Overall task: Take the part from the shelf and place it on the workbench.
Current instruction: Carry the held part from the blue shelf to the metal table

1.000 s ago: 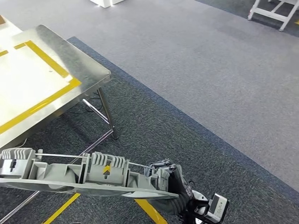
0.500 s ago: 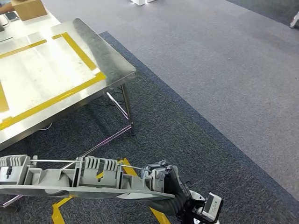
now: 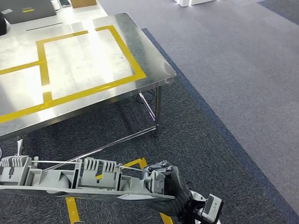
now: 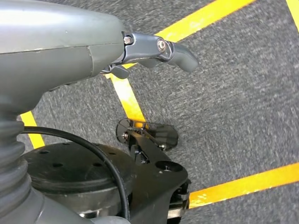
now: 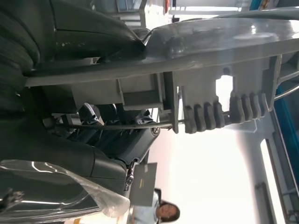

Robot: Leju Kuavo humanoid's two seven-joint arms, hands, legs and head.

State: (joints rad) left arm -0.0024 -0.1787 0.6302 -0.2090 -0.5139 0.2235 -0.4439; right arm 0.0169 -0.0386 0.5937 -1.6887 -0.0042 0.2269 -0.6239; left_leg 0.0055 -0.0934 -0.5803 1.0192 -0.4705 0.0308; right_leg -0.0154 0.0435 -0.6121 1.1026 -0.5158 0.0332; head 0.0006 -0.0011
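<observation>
Right hand [image 3: 169, 189] grasps long grey ribbed plastic part [image 3: 81, 179] by one end, held level below steel bench [image 3: 155, 65] with yellow tape for carrying. Left hand [image 4: 155, 49] hangs empty, fingers apart.

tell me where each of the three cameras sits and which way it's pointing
Head view: high on the body, looking forward and down at the steel workbench and carpet; the right hand comes in from below, gripping the long grey part.
Left wrist view: behind the hanging left hand, looking down at carpet with yellow floor tape.
Right wrist view: behind the right hand, turned sideways, close on the part.
Shared: head and right wrist views both show the held part.
</observation>
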